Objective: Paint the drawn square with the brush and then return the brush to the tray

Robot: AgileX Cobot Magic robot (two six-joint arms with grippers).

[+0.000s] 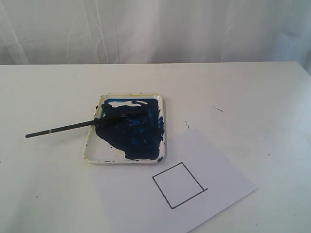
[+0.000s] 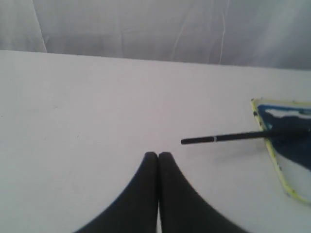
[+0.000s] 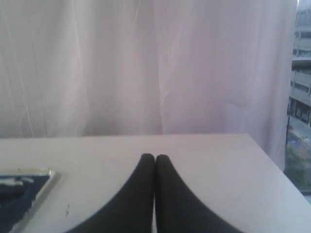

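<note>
Table (image 1: 58,87): white, smooth, matt, few small dark specks.
Curtain (image 1: 146,29), top of frame: thin white cloth, soft folds.
Tray (image 1: 104,155), centre: cream, hard, smooth; plastic or enamel, cannot tell; rim speckled.
Paint (image 1: 136,133) in tray: dark blue, thick, uneven, slight wet sheen.
Brush (image 1: 63,128): black stick, matt, pale band.
Paper (image 1: 218,170), lower right: white, flat, matt.
Square (image 1: 177,185): thin black line, inside bare paper.
Left gripper (image 2: 158,155), right gripper (image 3: 155,157): black, smooth, dull.
</note>
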